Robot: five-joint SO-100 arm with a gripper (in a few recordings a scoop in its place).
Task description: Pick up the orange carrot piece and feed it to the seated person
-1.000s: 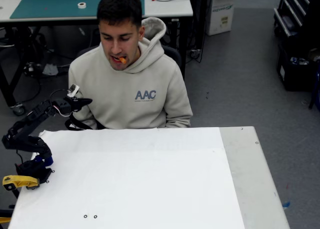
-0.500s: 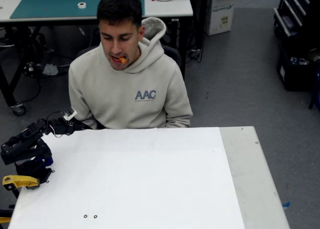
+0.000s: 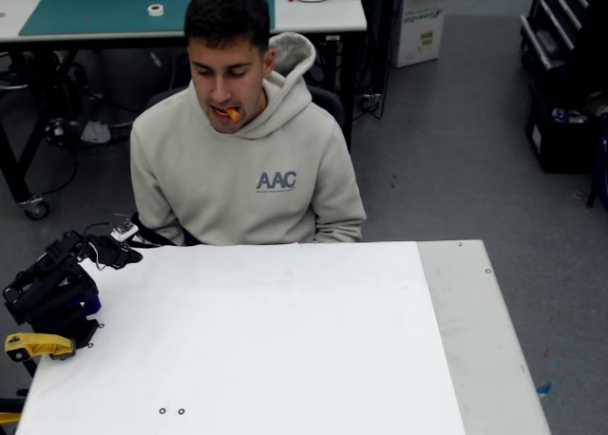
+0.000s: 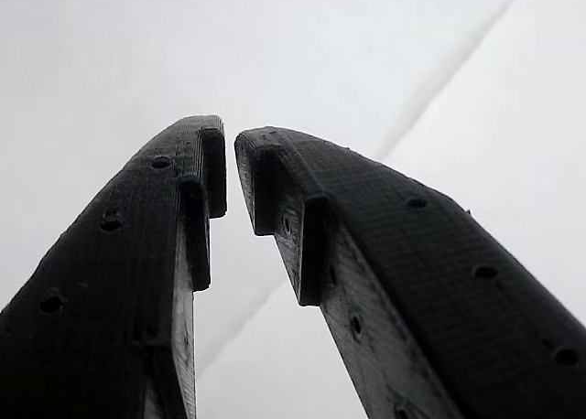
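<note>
The orange carrot piece (image 3: 232, 114) sits in the seated person (image 3: 245, 164)'s mouth, at twelve o'clock. Your claw (image 4: 230, 170) is empty, tips almost together, low over the desk (image 3: 285, 340) at nine o'clock. Feeding looks done; just park.

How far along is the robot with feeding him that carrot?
It looks essentially finished. The orange carrot piece sits between the lips of the seated person, so the handover is done. Nothing is in hand: in the wrist view the gripper holds nothing, its tips nearly together with only a thin gap. In the fixed view the arm sits folded low at the left edge of the white table. Nothing seems left to do.
</note>
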